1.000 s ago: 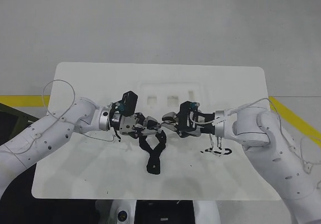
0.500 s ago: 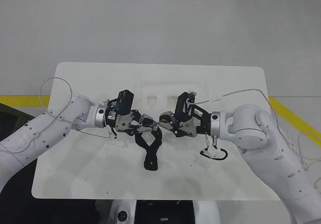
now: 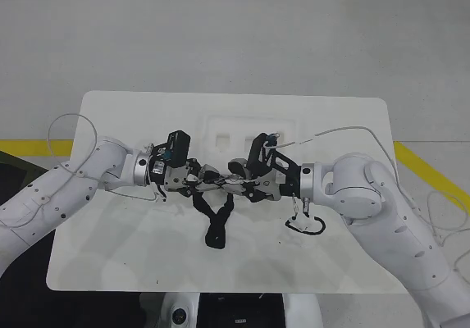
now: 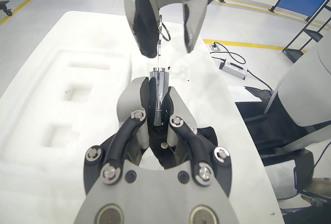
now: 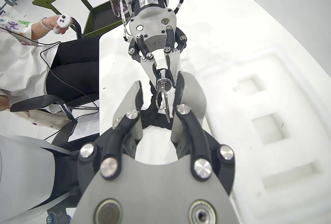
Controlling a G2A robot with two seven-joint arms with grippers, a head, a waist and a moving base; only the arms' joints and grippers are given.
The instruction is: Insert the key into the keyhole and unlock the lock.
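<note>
Sticking out of the keyhole, the key (image 4: 159,54) is standing in line with the lock (image 4: 159,90), a polished chrome cylinder with a flat round face. A thin wire key ring (image 4: 166,33) is hanging from the key's head. The left gripper (image 4: 155,86) is clamping the cylinder between its black rubbery pads over the middle of the table (image 3: 120,246), with its arm lying toward 9 o'clock. The right gripper (image 5: 160,82) is facing it from 3 o'clock, jaws standing wide on either side of the key and ring without closing on them. One dark pad is sitting very near the key, and whether they are touching cannot be told. A black cable (image 3: 216,221) is trailing from the lock toward 6 o'clock and resting on the smooth white tabletop. At 12 o'clock from the lock a white foam tray (image 3: 218,123) is lying flat, its matte, faintly grainy surface carrying square-cornered rectangular recesses inside a raised border.
</note>
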